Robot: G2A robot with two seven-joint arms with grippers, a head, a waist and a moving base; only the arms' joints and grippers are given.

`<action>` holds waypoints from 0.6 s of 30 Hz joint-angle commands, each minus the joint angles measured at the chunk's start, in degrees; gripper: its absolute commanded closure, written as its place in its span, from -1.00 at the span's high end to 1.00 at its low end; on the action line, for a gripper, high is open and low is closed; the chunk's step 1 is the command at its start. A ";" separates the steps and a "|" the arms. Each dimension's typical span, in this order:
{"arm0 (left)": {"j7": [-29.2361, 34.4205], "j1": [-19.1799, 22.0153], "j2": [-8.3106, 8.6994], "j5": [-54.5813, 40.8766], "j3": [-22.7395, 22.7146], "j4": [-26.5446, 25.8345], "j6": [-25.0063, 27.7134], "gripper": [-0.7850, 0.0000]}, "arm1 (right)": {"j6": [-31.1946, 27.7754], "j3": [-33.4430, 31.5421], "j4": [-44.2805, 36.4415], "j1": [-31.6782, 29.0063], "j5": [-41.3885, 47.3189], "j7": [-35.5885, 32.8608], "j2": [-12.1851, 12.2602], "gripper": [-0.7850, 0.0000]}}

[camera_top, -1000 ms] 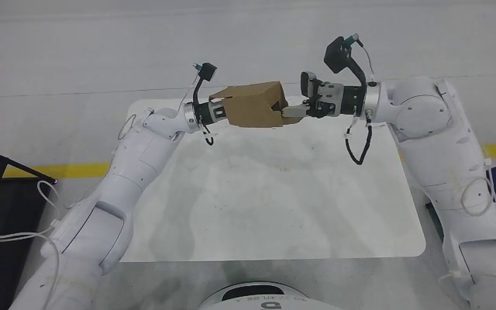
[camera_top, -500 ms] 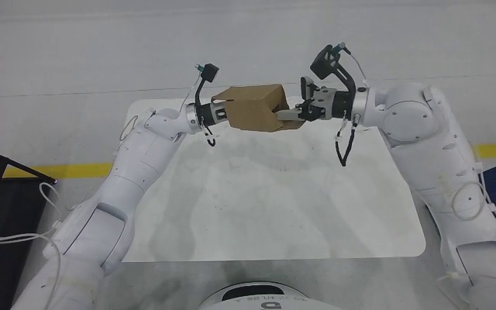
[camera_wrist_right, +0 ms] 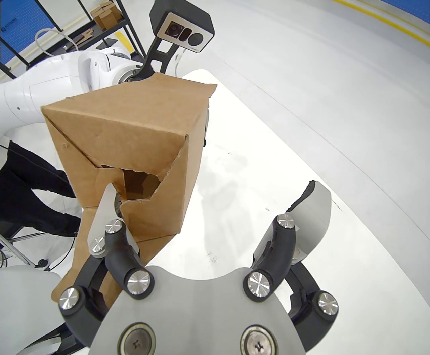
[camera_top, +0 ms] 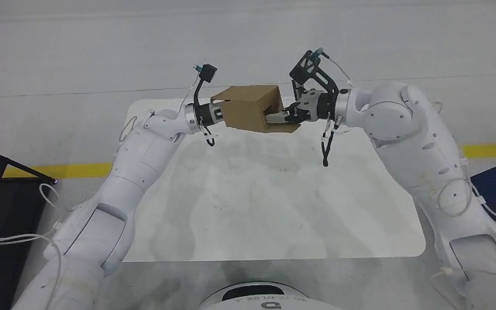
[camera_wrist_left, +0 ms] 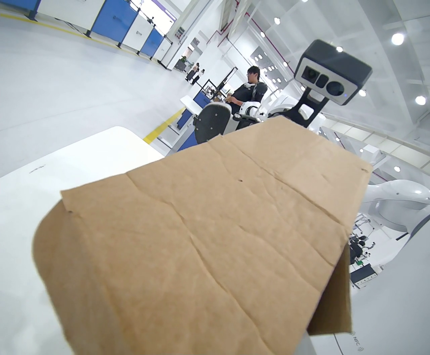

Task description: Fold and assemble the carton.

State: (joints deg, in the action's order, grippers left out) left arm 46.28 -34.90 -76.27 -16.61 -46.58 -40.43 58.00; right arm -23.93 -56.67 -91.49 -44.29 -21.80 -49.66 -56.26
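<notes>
One brown cardboard carton (camera_top: 249,108), one white table (camera_top: 271,209), two grippers, the left gripper (camera_top: 216,114) and the right gripper (camera_top: 277,118), two wrist cameras (camera_wrist_right: 183,28) (camera_wrist_left: 331,75), one per arm.

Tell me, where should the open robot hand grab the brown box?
Probably the loose flap under the carton, coming from its open end with the jaws of the right gripper straddling its edge. It is thin and sticks out; the body looks too wide.

A white table (camera_top: 271,201) stands on pale floor (camera_top: 232,46) crossed by a yellow line (camera_top: 77,169).
</notes>
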 commanded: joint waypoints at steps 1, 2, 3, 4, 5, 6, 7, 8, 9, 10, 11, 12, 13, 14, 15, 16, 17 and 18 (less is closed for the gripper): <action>0.00 0.00 -0.05 -0.02 0.06 0.02 0.00 -1.00 | 0.03 0.39 0.27 0.35 0.10 0.05 -0.17 1.00; 0.00 0.02 -0.07 -0.06 0.09 0.07 0.00 -1.00 | -0.06 0.44 0.40 0.52 0.46 0.08 -0.23 1.00; 0.00 0.04 -0.09 -0.08 0.11 0.10 0.00 -1.00 | -0.22 0.31 0.54 0.61 1.25 0.18 -0.28 1.00; 0.00 0.05 -0.11 -0.17 0.13 0.11 0.00 -1.00 | -0.52 0.02 0.68 0.64 2.33 0.15 -0.28 1.00; 0.00 0.04 -0.13 -0.25 0.17 0.17 0.00 -1.00 | -0.77 -0.48 0.82 0.68 3.24 0.04 -0.22 1.00; 0.00 0.08 -0.14 -0.28 0.19 0.25 0.00 -1.00 | -1.18 -1.11 0.91 0.54 4.61 -0.02 -0.14 1.00; 0.00 0.16 -0.13 -0.36 0.14 0.38 0.00 -1.00 | -1.75 -1.92 1.06 0.31 6.31 -0.12 -0.02 1.00; 0.00 0.20 -0.13 -0.44 0.14 0.49 0.00 -1.00 | -2.29 -2.91 1.20 0.09 7.60 -0.31 0.17 1.00; 0.00 0.26 -0.12 -0.62 0.10 0.56 0.00 -1.00 | -2.82 -3.95 1.32 -0.27 8.93 -0.49 0.37 1.00; 0.00 0.33 -0.09 -0.68 0.10 0.59 0.00 -1.00 | -3.39 -5.08 1.39 -0.69 10.32 -0.63 0.59 1.00; 0.00 0.41 -0.06 -0.73 0.11 0.61 0.00 -1.00 | -3.93 -6.25 1.45 -1.17 11.66 -0.69 0.82 1.00; 0.00 0.44 -0.03 -0.89 0.11 0.59 0.00 -1.00 | -4.49 -7.36 1.44 -1.68 12.77 -0.87 1.05 1.00; 0.00 0.51 0.02 -0.98 0.13 0.57 0.00 -1.00 | -4.88 -8.65 1.58 -2.18 13.94 -0.74 1.29 1.00; 0.00 0.57 0.07 -1.10 0.15 0.53 0.00 -1.00 | -5.44 -9.88 1.63 -2.77 15.26 -0.51 1.51 1.00; 0.00 0.60 0.13 -1.32 0.19 0.41 0.00 -1.00 | -5.96 -11.07 1.77 -3.39 16.47 -0.36 1.73 1.00; 0.00 0.65 0.20 -1.42 0.28 0.32 0.00 -1.00 | -6.44 -12.22 1.93 -3.96 17.46 -0.24 1.95 1.00; 0.00 0.74 0.28 -1.47 0.38 0.18 0.00 -1.00 | -6.90 -13.36 2.10 -4.54 18.58 0.06 2.14 1.00; 0.00 0.78 0.36 -1.64 0.50 -0.02 0.00 -1.00 | -7.36 -14.41 2.31 -5.13 19.66 0.37 2.31 1.00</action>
State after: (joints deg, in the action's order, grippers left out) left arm 46.28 -34.16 -75.99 -18.12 -46.20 -40.27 58.00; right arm -30.90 -69.97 -89.38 -48.89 -3.26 -49.56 -54.11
